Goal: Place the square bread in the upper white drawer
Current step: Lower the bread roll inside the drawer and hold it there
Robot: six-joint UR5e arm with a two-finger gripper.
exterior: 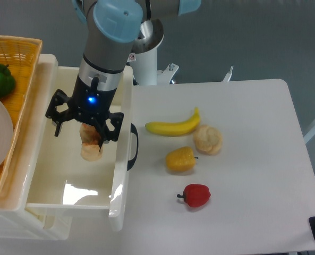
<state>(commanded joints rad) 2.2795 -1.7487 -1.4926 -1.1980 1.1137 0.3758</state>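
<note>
Seen from the fixed camera, the gripper (86, 132) hung inside the upper white drawer (51, 175), its jaws open and the square bread (91, 144) clinging to one finger, dangling end-down above the drawer floor. On the table (242, 159) lay a banana (173, 126), bun (207, 139) and two peppers. Falling from that height, the bread could tip or bounce against the drawer wall

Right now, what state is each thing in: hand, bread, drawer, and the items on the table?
hand: open, with the square bread at one finger, over the drawer
square bread: clinging to one finger, hanging inside the drawer
upper white drawer: pulled open
banana: lying on the table
bun: beside the banana
yellow pepper: on the table
red pepper: on the table
</note>
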